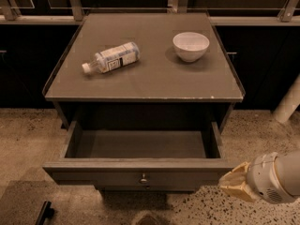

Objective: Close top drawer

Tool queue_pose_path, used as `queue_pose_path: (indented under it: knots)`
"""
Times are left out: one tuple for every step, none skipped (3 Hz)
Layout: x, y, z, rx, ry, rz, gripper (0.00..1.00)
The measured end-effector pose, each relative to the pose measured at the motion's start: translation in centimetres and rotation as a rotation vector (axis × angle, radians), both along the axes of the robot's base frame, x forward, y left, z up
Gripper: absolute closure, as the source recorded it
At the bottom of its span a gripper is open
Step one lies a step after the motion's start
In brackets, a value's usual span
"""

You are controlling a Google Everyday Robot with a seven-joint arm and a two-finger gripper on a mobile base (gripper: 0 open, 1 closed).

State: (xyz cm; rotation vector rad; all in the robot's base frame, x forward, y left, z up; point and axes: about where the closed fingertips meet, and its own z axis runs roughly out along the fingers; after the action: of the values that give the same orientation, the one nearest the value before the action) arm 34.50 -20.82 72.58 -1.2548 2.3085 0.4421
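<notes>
Now: one top drawer (93, 171) open, lower centre; one plastic bottle (112, 58), one white bowl (191, 46) on desk (154, 81); tool (236, 185) lower right, grip state: nearly closed.

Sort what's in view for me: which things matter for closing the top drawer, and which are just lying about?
For the job:
- top drawer, pulled out
- knob at the middle of its front
- gripper, low, by the right end of the drawer front

Lying about:
- bottle, on its side on the cabinet top
- bowl, upright on the same top
</notes>
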Motion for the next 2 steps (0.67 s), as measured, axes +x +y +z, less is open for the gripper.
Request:
queue_pose_path:
  knots:
    - [-0.4,-0.4,-3.4,0.063,0.015,-0.042,1.0]
    - [-0.1,-0.3,-9.4,0.153,0.051,-0.082,1.0]
